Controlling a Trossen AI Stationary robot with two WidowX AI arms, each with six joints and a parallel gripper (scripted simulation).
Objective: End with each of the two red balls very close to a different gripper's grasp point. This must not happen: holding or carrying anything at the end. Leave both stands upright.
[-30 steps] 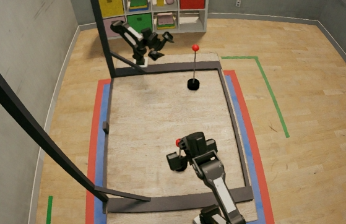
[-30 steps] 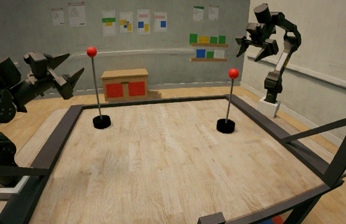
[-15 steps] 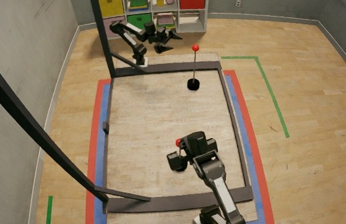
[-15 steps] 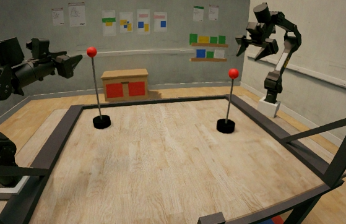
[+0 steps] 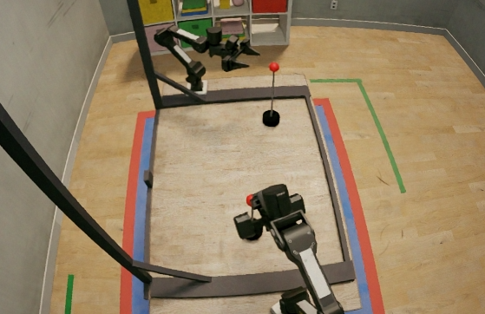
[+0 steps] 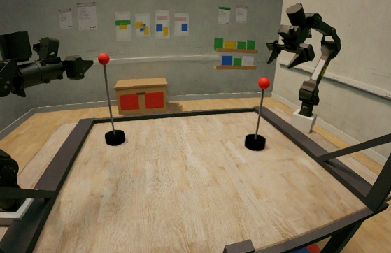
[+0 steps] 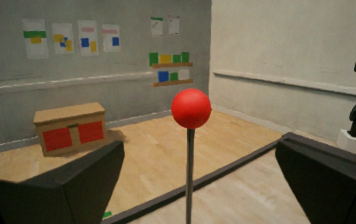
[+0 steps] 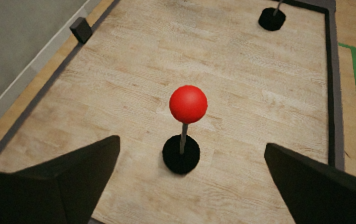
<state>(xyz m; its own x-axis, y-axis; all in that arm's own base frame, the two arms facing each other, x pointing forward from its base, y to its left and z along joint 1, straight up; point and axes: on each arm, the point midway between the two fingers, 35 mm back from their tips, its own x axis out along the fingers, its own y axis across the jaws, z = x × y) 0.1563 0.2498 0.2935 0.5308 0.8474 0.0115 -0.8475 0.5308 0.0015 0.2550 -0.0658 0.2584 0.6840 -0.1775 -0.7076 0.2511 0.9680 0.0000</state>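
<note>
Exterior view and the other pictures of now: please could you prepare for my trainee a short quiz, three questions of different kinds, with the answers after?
1. True or false: the left pincer is shut on the red ball in front of it.

2. Multiple choice: what colour are the round stand bases?
A) white
B) black
C) blue

3. Fill in one word: in the exterior view, the right pincer appears ____ in the picture than the red ball nearest to it.

Key: 1. false; 2. B; 3. higher
</note>
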